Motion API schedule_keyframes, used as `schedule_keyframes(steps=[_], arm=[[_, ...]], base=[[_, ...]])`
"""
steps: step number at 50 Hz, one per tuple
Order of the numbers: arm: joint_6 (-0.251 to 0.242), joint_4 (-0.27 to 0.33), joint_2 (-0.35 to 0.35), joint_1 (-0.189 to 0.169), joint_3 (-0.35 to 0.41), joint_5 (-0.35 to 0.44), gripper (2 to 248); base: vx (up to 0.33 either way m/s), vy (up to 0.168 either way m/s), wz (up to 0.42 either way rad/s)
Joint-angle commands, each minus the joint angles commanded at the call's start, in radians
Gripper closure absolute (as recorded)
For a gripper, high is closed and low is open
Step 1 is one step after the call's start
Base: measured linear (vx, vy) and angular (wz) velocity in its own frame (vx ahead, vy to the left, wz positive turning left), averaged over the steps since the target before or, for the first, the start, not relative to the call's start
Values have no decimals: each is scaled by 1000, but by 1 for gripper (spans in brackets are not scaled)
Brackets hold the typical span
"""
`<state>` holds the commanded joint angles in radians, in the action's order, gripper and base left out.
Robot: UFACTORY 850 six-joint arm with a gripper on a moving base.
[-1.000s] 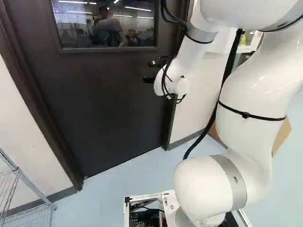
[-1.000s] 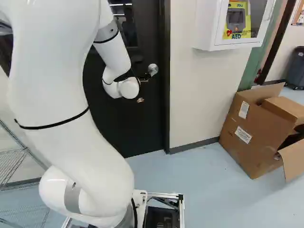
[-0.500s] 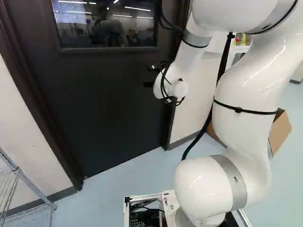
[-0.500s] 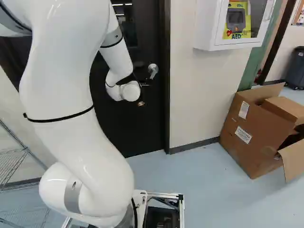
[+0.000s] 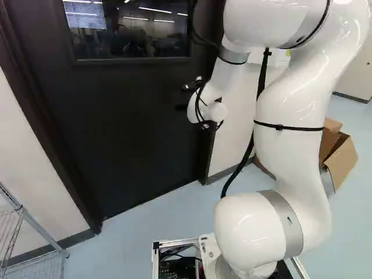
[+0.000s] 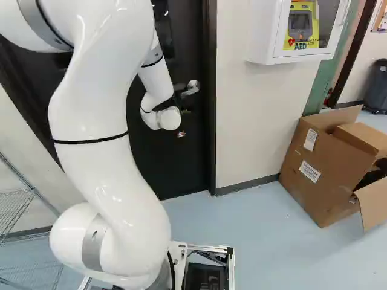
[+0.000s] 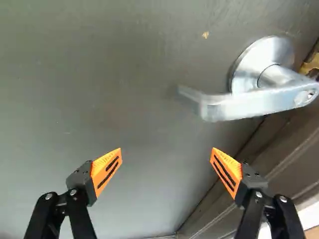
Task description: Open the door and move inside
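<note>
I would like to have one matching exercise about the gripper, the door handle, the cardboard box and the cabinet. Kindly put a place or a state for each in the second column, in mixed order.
Column 1
1. Gripper
2. Door handle
3. Cardboard box
4. Cabinet

Column 2
A. On the floor, its top flaps up
B. Open, showing orange pads
C. White, fixed to the wall
D. Silver, mounted on the dark door

Right pairs: 1-B, 2-D, 3-A, 4-C
</note>
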<state>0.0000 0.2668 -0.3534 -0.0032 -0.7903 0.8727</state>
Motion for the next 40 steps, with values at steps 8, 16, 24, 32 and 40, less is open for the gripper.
schedule_keyframes(steps=[8, 16, 24, 32, 40], arm=[[0, 0, -48, 5, -47, 0, 3], [0, 0, -87, 11, -94, 0, 3], [0, 0, -124, 17, -141, 0, 3], [0, 0, -161, 23, -189, 0, 3], [0, 0, -198, 28, -238, 0, 3]], base=[[0, 0, 0], [0, 0, 0], [0, 0, 0], [0, 0, 0], [0, 0, 0]])
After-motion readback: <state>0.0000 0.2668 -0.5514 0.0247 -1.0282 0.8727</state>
